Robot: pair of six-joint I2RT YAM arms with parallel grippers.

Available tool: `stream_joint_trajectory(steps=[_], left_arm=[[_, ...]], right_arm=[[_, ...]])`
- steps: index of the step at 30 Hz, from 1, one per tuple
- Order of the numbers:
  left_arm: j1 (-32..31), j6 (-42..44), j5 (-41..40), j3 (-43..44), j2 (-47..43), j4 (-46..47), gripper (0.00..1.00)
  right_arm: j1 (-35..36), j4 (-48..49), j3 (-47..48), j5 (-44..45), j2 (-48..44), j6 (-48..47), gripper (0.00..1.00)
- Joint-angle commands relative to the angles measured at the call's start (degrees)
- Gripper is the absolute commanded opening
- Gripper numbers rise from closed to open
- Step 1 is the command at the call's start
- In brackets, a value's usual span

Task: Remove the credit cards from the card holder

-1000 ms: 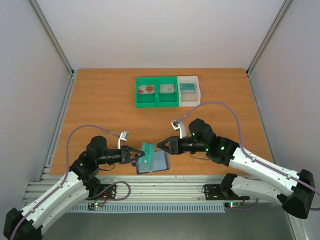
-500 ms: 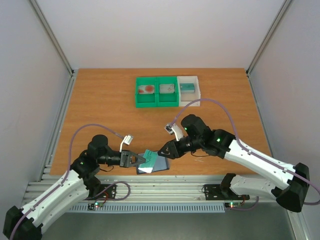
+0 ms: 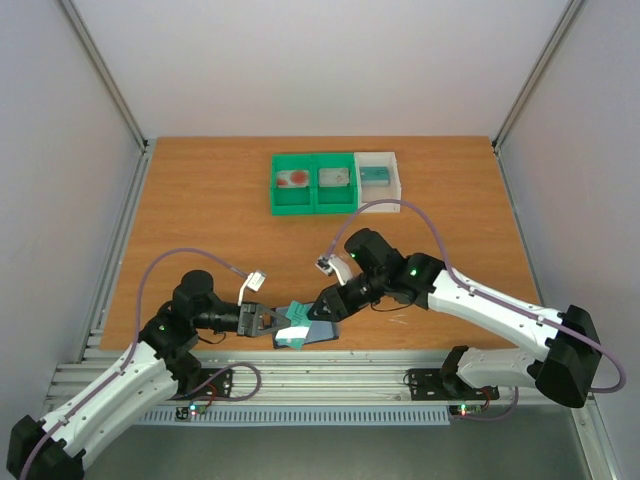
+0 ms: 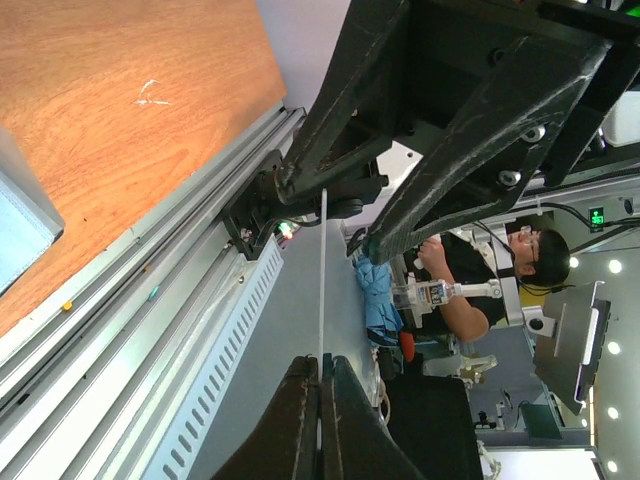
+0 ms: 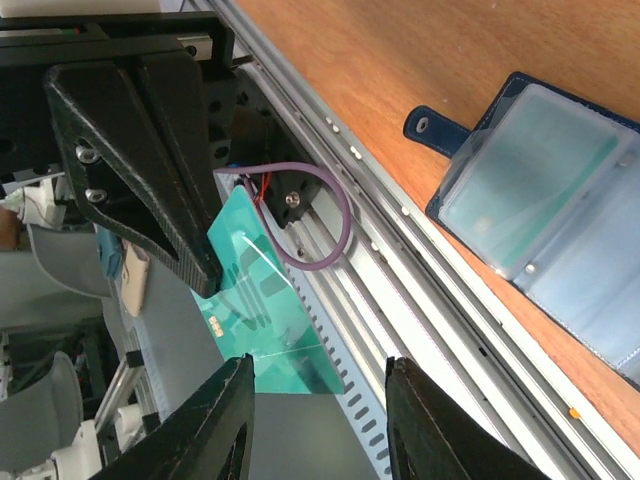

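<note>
Right pincer point(image 5: 320, 370) has swung left and down toward the near edge and widened, so its open, empty jaws now bracket the free end of the teal card point(image 5: 265, 310). Left pincer point(image 4: 320, 365) is clamped shut on that card, holding it in the air. The holder point(image 5: 560, 190) lies open on the tabletop point(image 3: 200, 220) just beside; this card is out, apparently awaiting handover.

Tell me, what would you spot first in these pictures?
The teal credit card catches the eye first: the left end effector pinches it in the air by the table's near edge. The right end effector points at it with fingers apart, next to the open dark blue card holder. At the far side sit green and white bins with cards inside.
</note>
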Motion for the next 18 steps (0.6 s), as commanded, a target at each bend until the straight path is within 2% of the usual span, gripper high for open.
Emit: stream_joint_trajectory(steps=[1,10,15,17,18], left_arm=[[-0.2,1.0,1.6,1.1,-0.7,2.6,0.0],[-0.2,1.2,1.7,0.7,-0.9,2.6,0.0],[-0.2,1.7,1.1,0.7,-1.0,2.6,0.0],[-0.2,2.1,0.0,1.0,-1.4,1.2,0.07],[-0.2,2.7,-0.9,1.5,-1.7,-0.3,0.16]], right_arm=[[0.0,1.2,1.7,-2.6,0.8,-1.2,0.35],[0.0,4.4,0.7,-5.2,1.8,-0.6,0.17],[0.0,5.3,0.0,-5.0,1.0,-0.1,0.02],[0.0,5.3,-0.4,-3.8,-0.1,-0.2,0.01],[0.0,5.2,-0.6,-3.2,-0.6,-0.2,0.01]])
